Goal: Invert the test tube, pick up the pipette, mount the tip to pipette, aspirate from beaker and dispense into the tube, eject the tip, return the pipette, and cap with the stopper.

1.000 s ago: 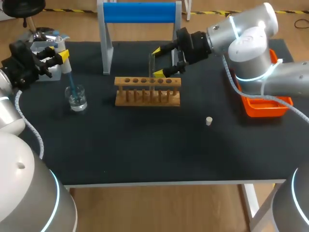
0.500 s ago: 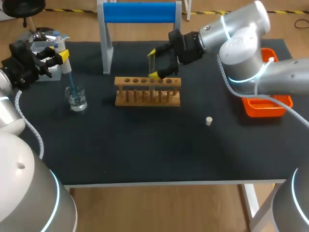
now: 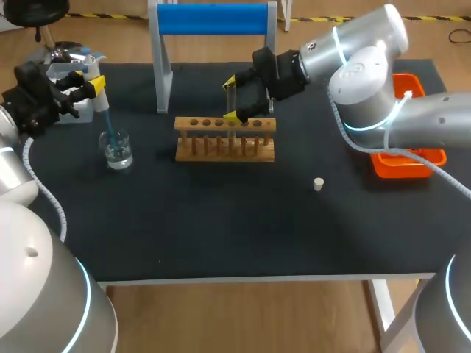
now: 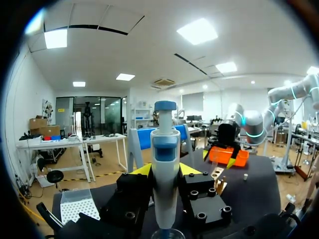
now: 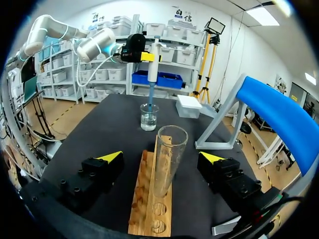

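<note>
Over the rack (image 3: 224, 140), our right gripper (image 3: 232, 98) straddles the upright test tube (image 5: 167, 159), fingers spread; our left gripper (image 3: 87, 81) pinches the pipette (image 4: 165, 164) over the beaker (image 3: 118, 152).

Desk (image 3: 221, 235): black top, pale front edge.
Stand (image 3: 212, 18): white frame with a blue top bar, upright at the desk's far edge, left of middle.
Rack (image 3: 224, 140): wooden, one row of holes, just in front of the stand.
Tray (image 3: 401, 165): orange, at the right edge.
Box (image 5: 192, 106): white, far left corner.
</note>
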